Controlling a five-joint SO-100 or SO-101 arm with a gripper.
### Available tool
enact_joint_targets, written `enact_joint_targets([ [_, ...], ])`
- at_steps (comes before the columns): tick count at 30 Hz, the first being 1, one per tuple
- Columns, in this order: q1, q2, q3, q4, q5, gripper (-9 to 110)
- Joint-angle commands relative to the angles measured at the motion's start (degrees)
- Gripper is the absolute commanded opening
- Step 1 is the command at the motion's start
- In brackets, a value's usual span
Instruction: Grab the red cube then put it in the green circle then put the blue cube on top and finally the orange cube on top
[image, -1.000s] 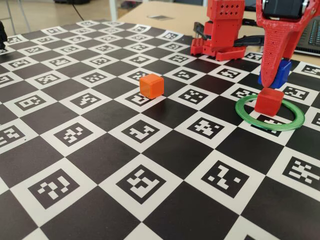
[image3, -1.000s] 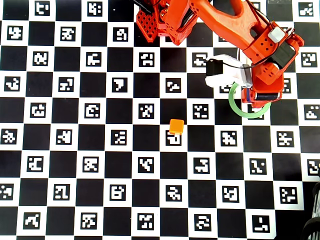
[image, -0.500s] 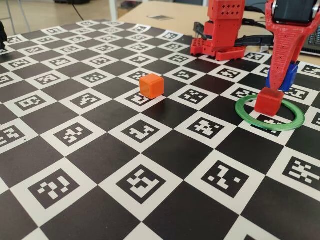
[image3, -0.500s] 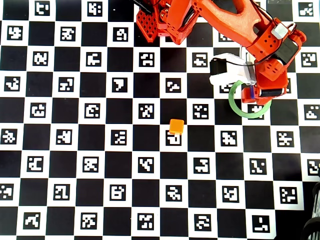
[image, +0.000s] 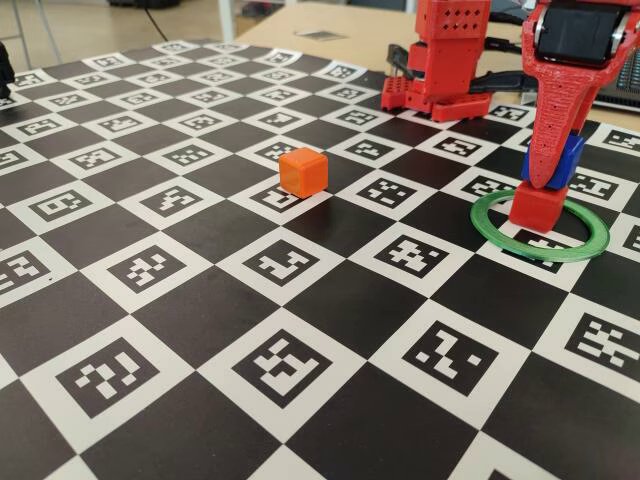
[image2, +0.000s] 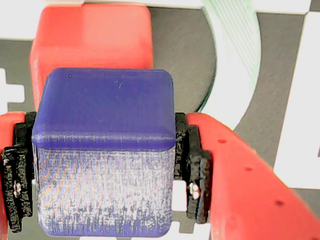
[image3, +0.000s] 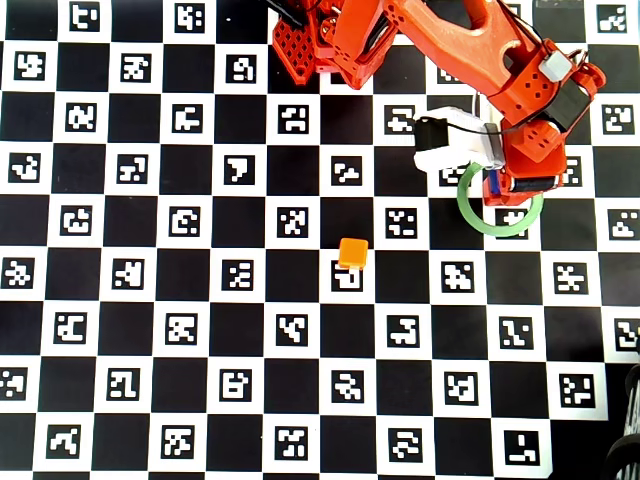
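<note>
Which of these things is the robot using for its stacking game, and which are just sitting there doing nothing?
Part of the game:
- red cube, sitting in the green circle
- blue cube, held in the gripper just above the red cube
- orange cube, waiting out on the board

Just there:
- checkered marker board
- wooden table behind it

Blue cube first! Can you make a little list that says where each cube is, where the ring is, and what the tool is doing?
blue cube: clamped between the tool's fingers, right over the red cube, looks about touching it
red cube: on the board inside the green circle, about in the middle
green circle: flat on the checkered board
orange cube: alone on the board, left of the ring in the fixed view
tool: shut on the blue cube
</note>
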Motion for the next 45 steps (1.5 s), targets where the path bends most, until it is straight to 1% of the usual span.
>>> enact_joint_targets([
  [1, 0.4, 3.7, -0.7, -0.7, -0.2, 2],
  [16, 2.0, 3.6, -0.4, -0.4, -0.4, 2],
  [35, 0.4, 3.6, 0.6, -1.6, -1.0, 2],
  [37, 0.4, 3.8, 0.7, -1.7, -1.2, 4],
  [45, -0.3, 6.0, 2.5, -2.5, 1.1, 22],
])
